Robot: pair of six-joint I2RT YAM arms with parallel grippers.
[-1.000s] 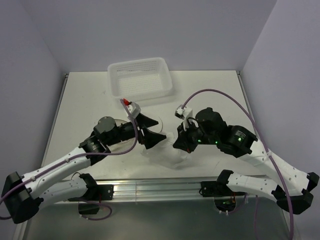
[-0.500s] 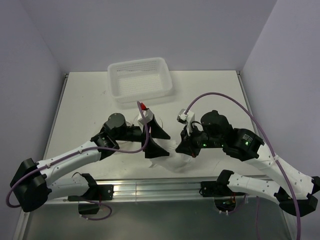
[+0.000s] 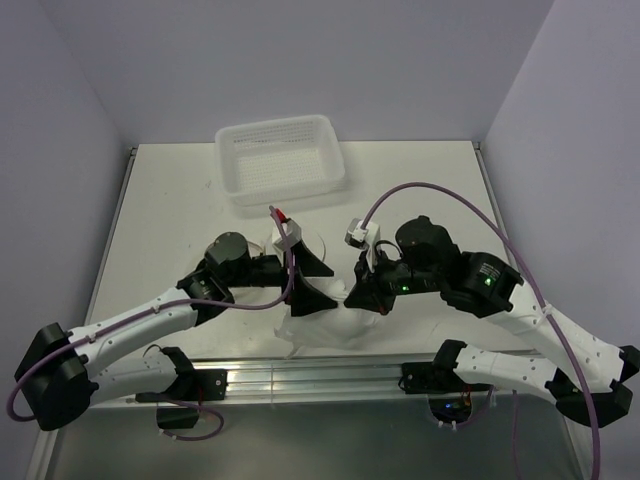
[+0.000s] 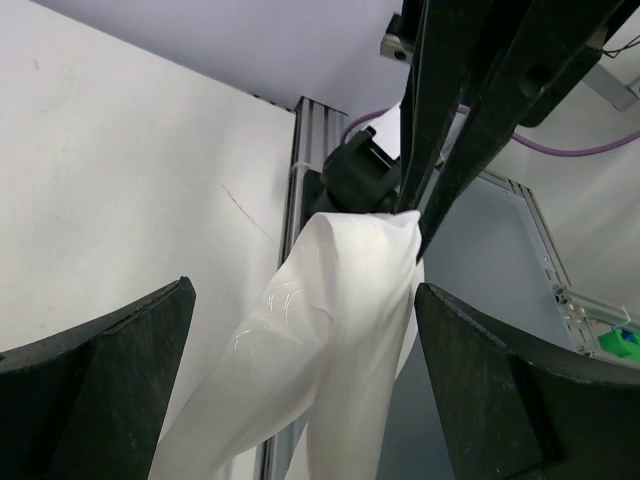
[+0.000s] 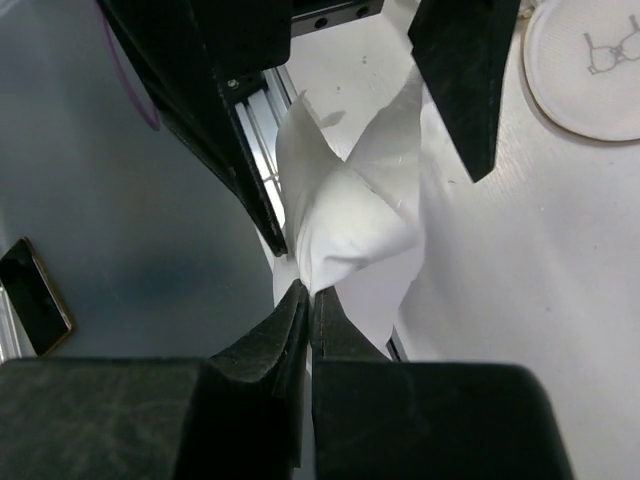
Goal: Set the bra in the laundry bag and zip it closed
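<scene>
The white bra [image 3: 330, 318] hangs near the table's front edge. My right gripper [image 3: 356, 290] is shut on its top fold and holds it up; the right wrist view shows the shut gripper [image 5: 310, 292] pinching the bra [image 5: 350, 205]. My left gripper [image 3: 309, 282] is open, its two black fingers either side of the hanging bra [image 4: 340, 330], not closed on it [image 4: 302, 300]. The round beige laundry bag [image 5: 592, 60] with its black bra drawing lies flat on the table beyond the bra. In the top view it is mostly hidden under my left gripper.
A white perforated basket [image 3: 280, 160] stands at the back of the table. A metal rail [image 3: 320, 375] runs along the front edge, just below the hanging bra. The two grippers sit very close together, fingers nearly interleaved.
My left gripper has turned and moved toward the table's front edge until its open fingers straddle the bra. My right gripper still holds the bra and has shifted slightly left.
</scene>
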